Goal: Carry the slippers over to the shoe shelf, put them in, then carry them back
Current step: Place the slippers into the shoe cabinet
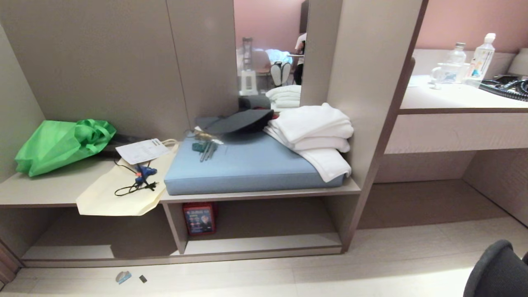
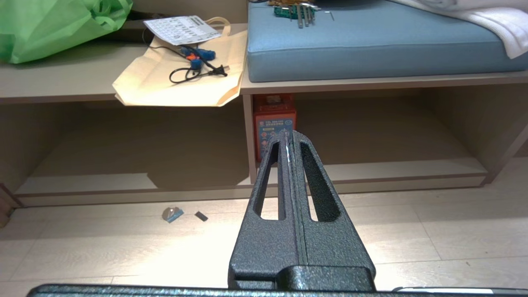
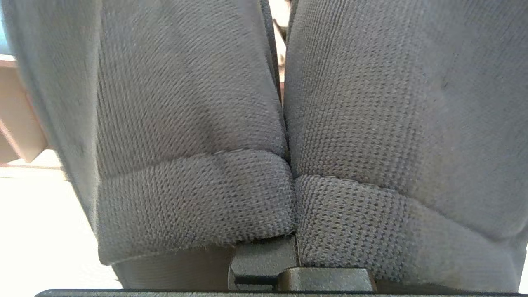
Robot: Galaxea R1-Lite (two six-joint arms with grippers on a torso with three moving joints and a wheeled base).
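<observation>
Dark blue-grey knit slippers (image 3: 198, 123); blue cushion (image 1: 247, 165); white towels (image 1: 317, 132); green bag (image 1: 57, 144); taupe wood-grain shoe shelf (image 1: 264, 247).

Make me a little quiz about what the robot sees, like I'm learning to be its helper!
1. True or false: the left end effector is holding a slipper.
2. What fills the right wrist view? A) white towels B) the slippers C) a green bag
3. What colour is the box standing in the lower cubby?

Key: 1 false, it is shut and empty; 2 B; 3 red.
</observation>
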